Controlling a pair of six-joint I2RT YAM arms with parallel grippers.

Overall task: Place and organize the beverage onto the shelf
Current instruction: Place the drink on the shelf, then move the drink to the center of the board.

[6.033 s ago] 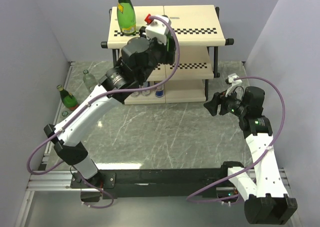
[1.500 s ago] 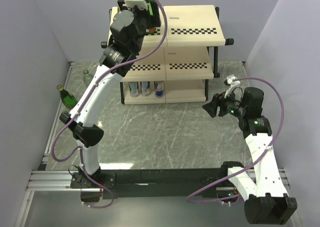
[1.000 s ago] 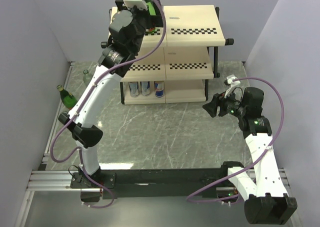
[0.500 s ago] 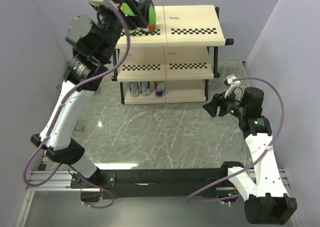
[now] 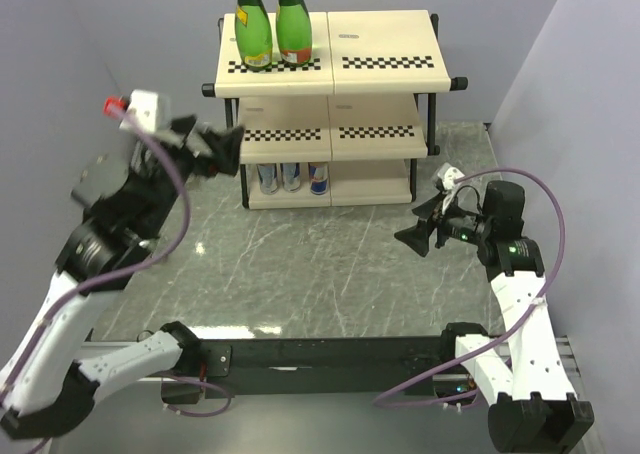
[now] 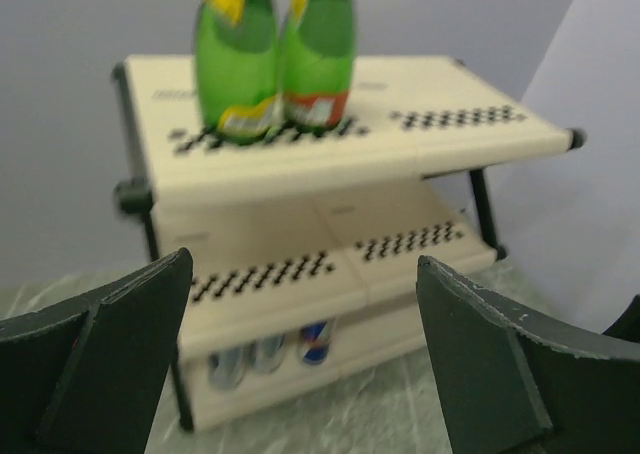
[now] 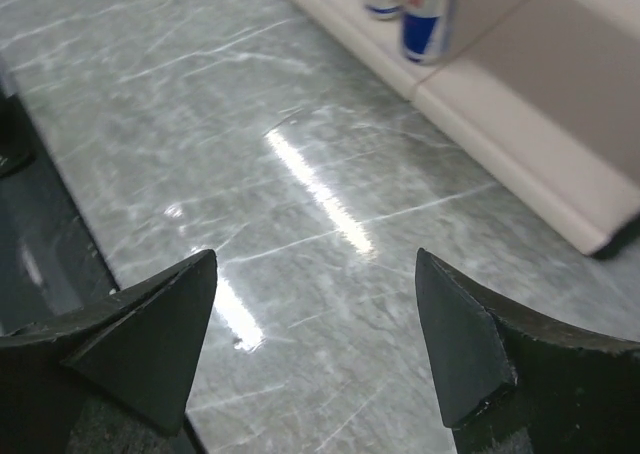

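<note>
Left of the shelf point(image 5: 385, 64), the left tool point(image 5: 213, 134) hangs in the air at about the height of the top tier. Its jaws are spread wide, hold nothing and point toward the shelf's left end. Its wrist view looks between the two dark fingers point(image 6: 110, 354) at the shelf front, somewhat blurred.

Two green bottles point(image 5: 255, 39) stand upright on the left half of the top tier, close side by side. The wrist view shows a yellow label on the left one and a red-orange band on the right one, plainer there than from overhead. Under them, on the left half of the bottom tier, three cans point(image 5: 291, 177) stand in a row; the right one is blue and silver.

Off the shelf's front right corner, the right tool point(image 5: 408, 224) hovers over the grey marbled worktop point(image 5: 320, 264), jaws wide apart and empty. Its wrist view adds a low, close look: the front edge of the bottom board, the cans cut off at the top of the frame, and a bright streak of glare on the worktop.
</note>
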